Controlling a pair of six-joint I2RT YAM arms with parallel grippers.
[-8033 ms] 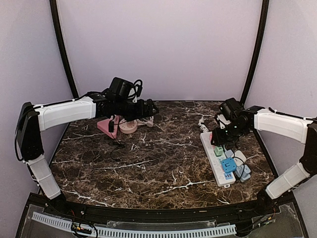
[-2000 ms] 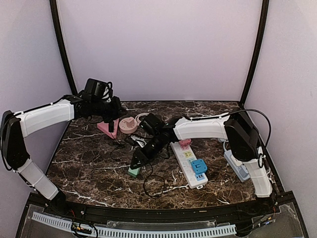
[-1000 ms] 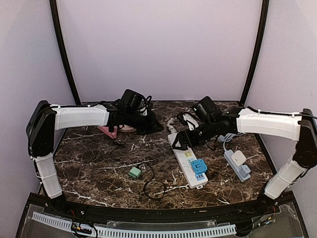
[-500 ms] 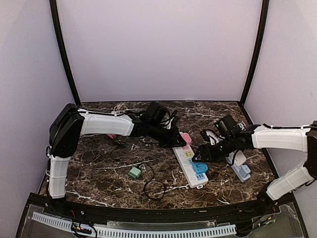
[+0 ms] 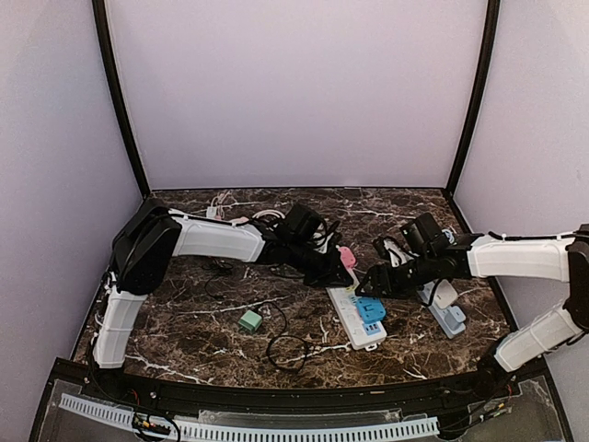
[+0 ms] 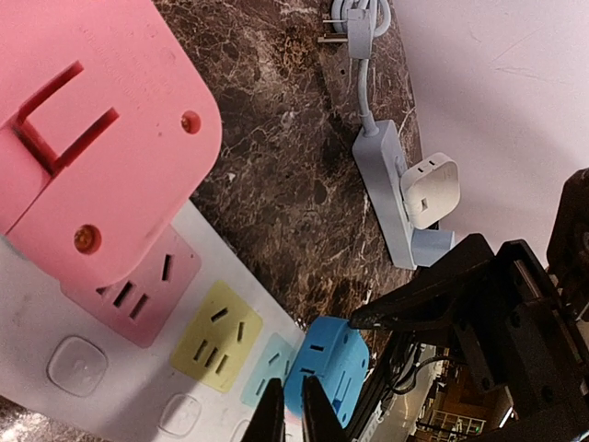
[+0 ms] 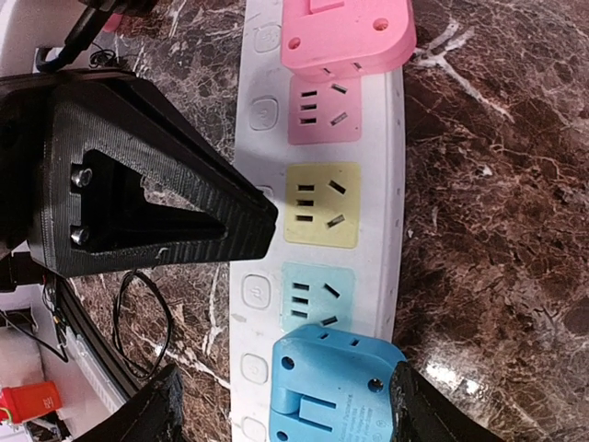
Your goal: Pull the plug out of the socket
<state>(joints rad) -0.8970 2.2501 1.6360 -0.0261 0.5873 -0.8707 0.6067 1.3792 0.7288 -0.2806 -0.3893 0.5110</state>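
Seen from above, two power strips lie on the marble table (image 5: 184, 304): a white power strip (image 5: 348, 324) near the middle and a grey-blue strip (image 5: 453, 320) close to the right edge. Two plugs sit in the white one, a pink plug (image 5: 346, 256) at its far end and a blue plug (image 5: 371, 311) nearer the front. A third, a green plug (image 5: 249, 320), lies loose to the left beside a looped black cable (image 5: 290, 350), with open tabletop around it. The left gripper (image 5: 337, 274) and the right gripper (image 5: 366, 287) meet over the white strip between the seated plugs. In the left wrist view, the left gripper (image 6: 286, 416) has its fingers nearly together on nothing and points toward the blue plug (image 6: 333, 368). The pink plug (image 6: 92, 138) fills the top left, and one white adapter (image 6: 430, 189) sits on the grey-blue strip (image 6: 386, 207). In the right wrist view, the right gripper (image 7: 285, 419) has its fingers spread wide on either side of the blue plug (image 7: 336, 387), which is seated in the white power strip (image 7: 398, 184); whether they touch it cannot be told. Three sockets between the plugs are bare.
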